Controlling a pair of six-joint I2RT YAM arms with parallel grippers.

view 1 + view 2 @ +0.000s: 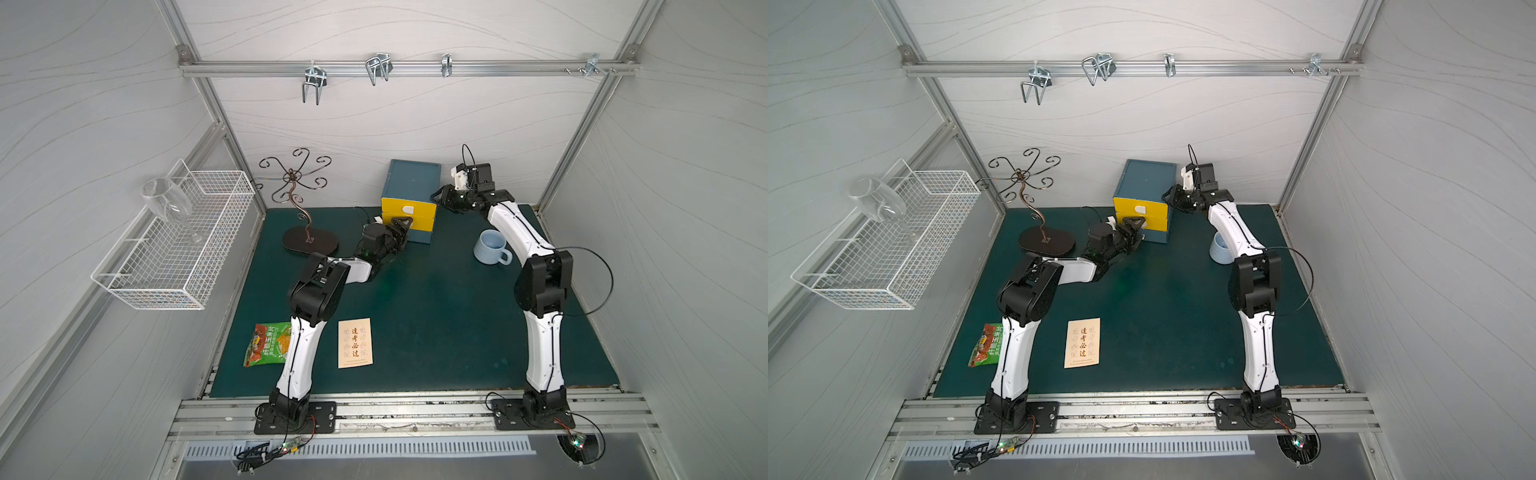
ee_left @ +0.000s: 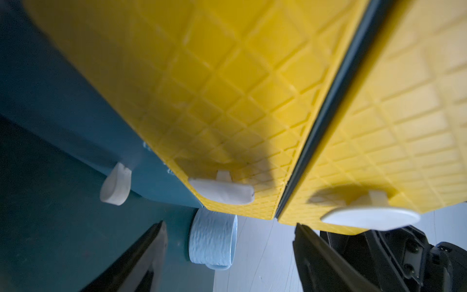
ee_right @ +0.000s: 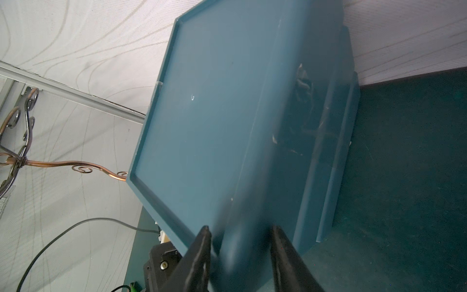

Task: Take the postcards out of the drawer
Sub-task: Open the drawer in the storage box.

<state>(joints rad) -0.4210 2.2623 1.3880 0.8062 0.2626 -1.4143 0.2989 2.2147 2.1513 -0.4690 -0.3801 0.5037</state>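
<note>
- I count one cream-beige rectangular postcard printed with orange-brown characters [image 1: 354, 343] already out. It lies flat on the dark green table [image 1: 436, 324], near the front edge and just beside my left arm. No other postcard shows in any view.
- The teal plastic drawer cabinet [image 1: 415, 178] stands at the back of the table, and all its drawers look pushed in. I judge that any further cards are inside it, so the job is only partly done: a drawer has to be opened and the cards lifted out.
- My left end effector [image 1: 405, 224] stands wide and empty at the lower yellow drawer front [image 2: 202, 88]. The white tab handle [image 2: 222, 193] sits just ahead of the fingertips and is not gripped.
- My right end effector [image 3: 240, 228] is about half closed astride the cabinet's upper right edge. Both fingers [image 3: 202, 252] seem pressed against it, which I read as a bracing grip.
</note>
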